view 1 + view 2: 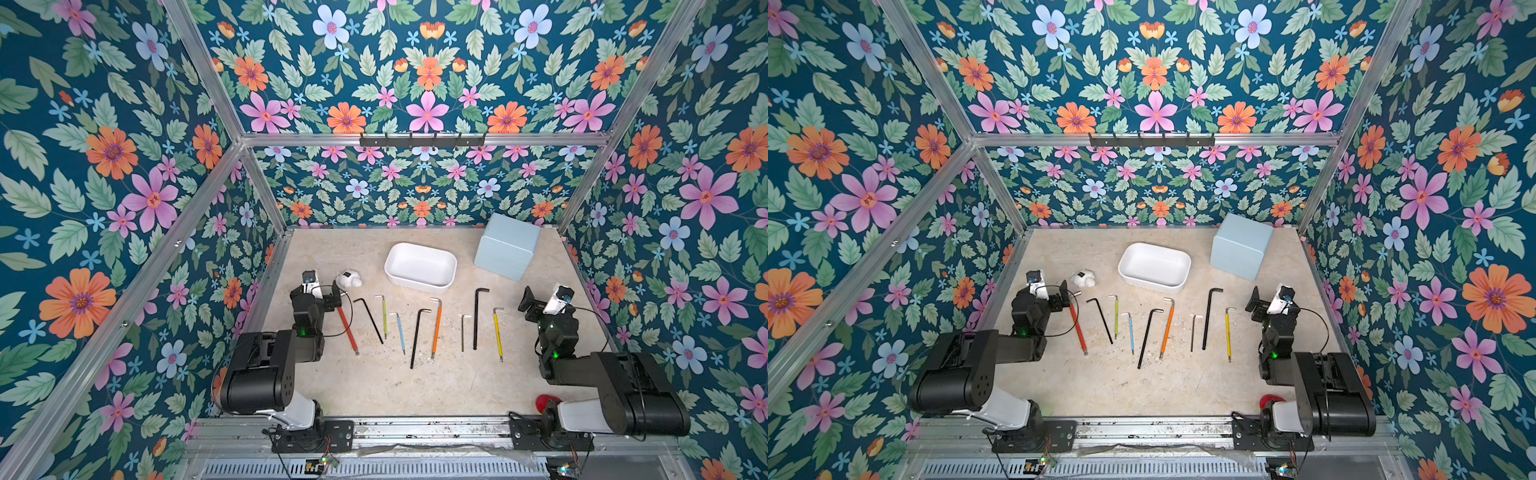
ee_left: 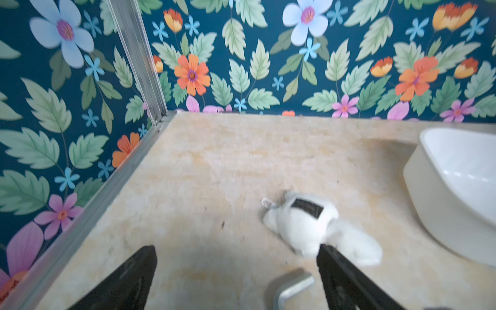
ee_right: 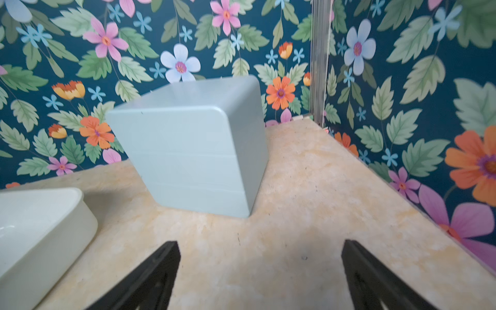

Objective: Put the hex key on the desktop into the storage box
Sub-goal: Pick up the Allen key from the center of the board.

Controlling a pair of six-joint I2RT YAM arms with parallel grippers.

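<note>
In both top views nine hex keys (image 1: 417,338) lie side by side in a row across the middle of the table (image 1: 374,386), all flat on its surface. The white box (image 1: 417,286) sits just behind the row, apart from every key. A pale blue cube (image 1: 505,249) stands near the back right corner. A small white soft toy (image 1: 348,279) lies left of the white box. The red key (image 1: 348,330) at the left end of the row lies closest to the left arm.

In the left wrist view the left tool (image 2: 236,248) hangs above bare table with its jaws spread wide, holding nothing. The soft toy lies just past one finger (image 2: 349,281). A key's bent metal end (image 2: 294,285) lies beside that same finger, and a corner of the white box shows nearby.

In the right wrist view the right tool (image 3: 260,243) is also spread wide and grips nothing. It is over bare table, with the cube ahead and a corner of the white box near it.
</note>
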